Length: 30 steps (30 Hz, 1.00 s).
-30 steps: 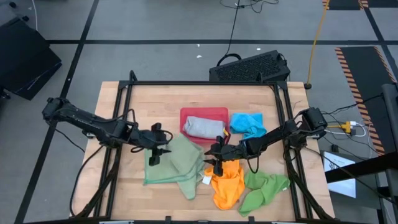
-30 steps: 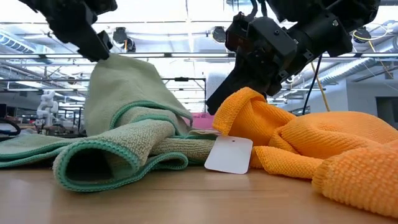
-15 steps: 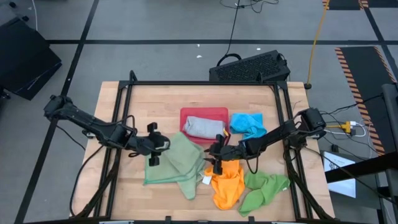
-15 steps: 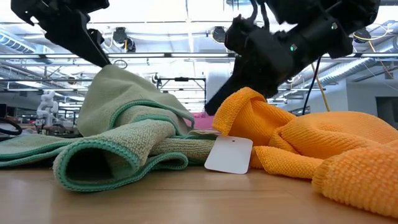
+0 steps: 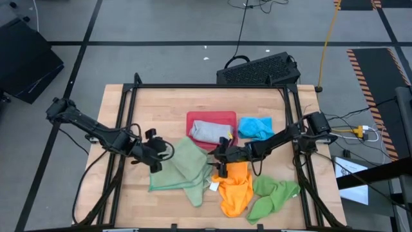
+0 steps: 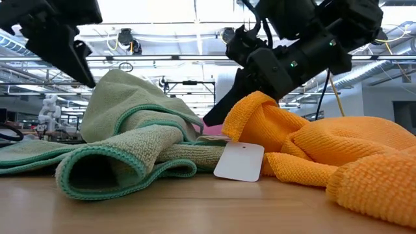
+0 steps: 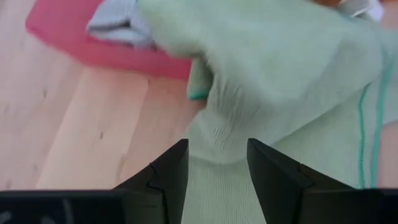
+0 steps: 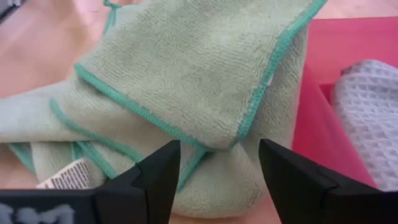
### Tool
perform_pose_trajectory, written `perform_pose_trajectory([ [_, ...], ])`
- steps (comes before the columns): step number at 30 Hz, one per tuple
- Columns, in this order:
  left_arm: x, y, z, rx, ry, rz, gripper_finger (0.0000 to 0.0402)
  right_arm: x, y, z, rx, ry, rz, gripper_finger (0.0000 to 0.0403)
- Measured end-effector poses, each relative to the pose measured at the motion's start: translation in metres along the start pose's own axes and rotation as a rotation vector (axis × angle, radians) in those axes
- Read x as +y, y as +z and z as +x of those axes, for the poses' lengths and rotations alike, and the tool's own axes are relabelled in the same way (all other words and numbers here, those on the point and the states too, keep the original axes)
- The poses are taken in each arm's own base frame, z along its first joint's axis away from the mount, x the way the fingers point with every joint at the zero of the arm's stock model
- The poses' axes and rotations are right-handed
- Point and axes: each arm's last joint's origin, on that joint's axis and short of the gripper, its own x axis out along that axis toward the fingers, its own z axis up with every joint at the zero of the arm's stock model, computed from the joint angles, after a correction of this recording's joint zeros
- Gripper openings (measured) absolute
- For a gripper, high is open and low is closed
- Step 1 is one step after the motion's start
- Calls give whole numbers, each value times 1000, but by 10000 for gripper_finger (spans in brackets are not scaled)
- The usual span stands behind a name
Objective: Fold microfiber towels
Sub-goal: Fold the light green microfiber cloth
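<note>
Mid-table, just in front of red tray (image 5: pixel 222 118): sage green towel (image 5: pixel 182 169), rumpled, partly folded over itself, one edge touching tray. Orange towel (image 5: pixel 235 187) beside it, white tag (image 6: pixel 239 161) between. Bright green towel (image 5: pixel 273 194) near front right; bright blue towel (image 5: pixel 256 127) right of tray; grey-blue towel (image 5: pixel 208 131) inside tray. Left gripper (image 5: pixel 156 152) at green towel's left edge, fingers (image 7: pixel 168 177) spread, gripping nothing. Right gripper (image 5: pixel 222 156) at sage green towel's right edge, fingers (image 8: pixel 158 171) spread, empty.

Wooden table (image 5: pixel 129 122), red tray (image 5: pixel 209 119), sage green towel (image 5: pixel 180 169), orange towel (image 5: pixel 235 190), bright green towel (image 5: pixel 273 195), bright blue towel (image 5: pixel 255 127)
</note>
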Motion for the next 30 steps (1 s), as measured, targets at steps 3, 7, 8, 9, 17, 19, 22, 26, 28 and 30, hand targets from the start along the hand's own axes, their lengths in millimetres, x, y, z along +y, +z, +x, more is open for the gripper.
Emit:
perform_pose_trajectory([
  [3, 0, -5, -1, 45, 1, -58, 166, -2, 1, 1, -2, 38, -9, 189],
  [7, 0, -22, 1, 152, 3, -117, 166, -5, 3, 1, -11, 69, 25, 165],
  [8, 0, -28, 4, 176, 6, -132, 166, -6, 3, 1, -10, 66, 29, 161],
  [9, 0, -35, 8, 196, 7, -151, 166, -7, 4, 1, -13, 66, 31, 158],
  [17, 3, -84, 35, 380, -79, -373, 166, -9, 5, 2, -16, 109, 68, 138],
  [19, 5, -92, 38, 408, -68, -410, 166, -9, 5, 2, -14, 109, 86, 123],
  [22, 7, -98, 38, 443, -32, -448, 165, -9, 5, 2, -15, 110, 102, 87],
  [26, 11, -103, 36, 477, 32, -448, 165, -7, 6, 1, -14, 144, 119, 23],
  [28, 13, -104, 35, 487, 61, -457, 165, -2, 6, 1, -15, 192, 132, 6],
  [30, 15, -105, 35, 493, 76, -458, 165, 4, 7, -1, -20, 215, 147, 10],
])
